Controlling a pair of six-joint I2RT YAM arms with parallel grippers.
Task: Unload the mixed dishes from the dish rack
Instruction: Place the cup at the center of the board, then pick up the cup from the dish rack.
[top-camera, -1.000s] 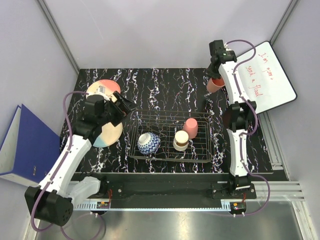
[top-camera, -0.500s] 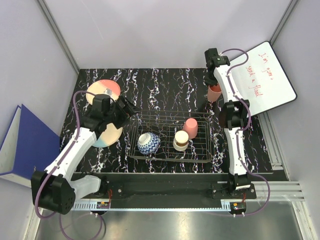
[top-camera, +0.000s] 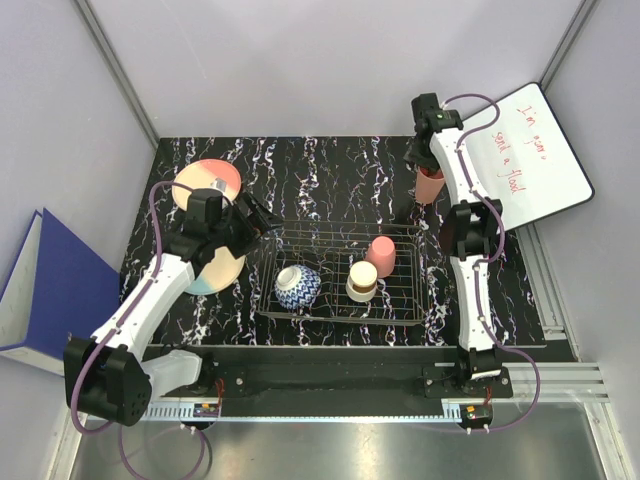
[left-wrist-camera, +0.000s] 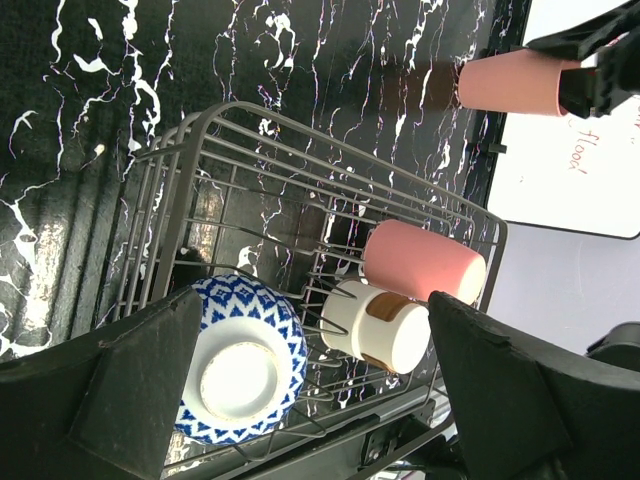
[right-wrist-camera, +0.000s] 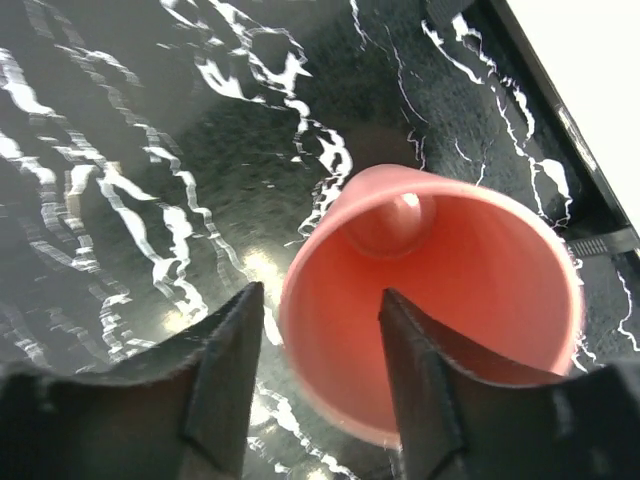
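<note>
L tool (left-wrist-camera: 315, 305) wide open, empty — R tool (right-wrist-camera: 320, 300) parted astride pink cup (right-wrist-camera: 470, 260) rim; blurry.

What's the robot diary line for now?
left gripper: open near dish rack | right gripper: open astride far pink cup rim | racked: bowl, cream cup, second pink cup

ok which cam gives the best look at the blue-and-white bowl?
Left wrist: the blue-and-white bowl sits large at lower left, close enough to read its pattern, lying in the dish rack. Top external shows the bowl small but whole, in the rack's left half. Right wrist does not show it.
</note>
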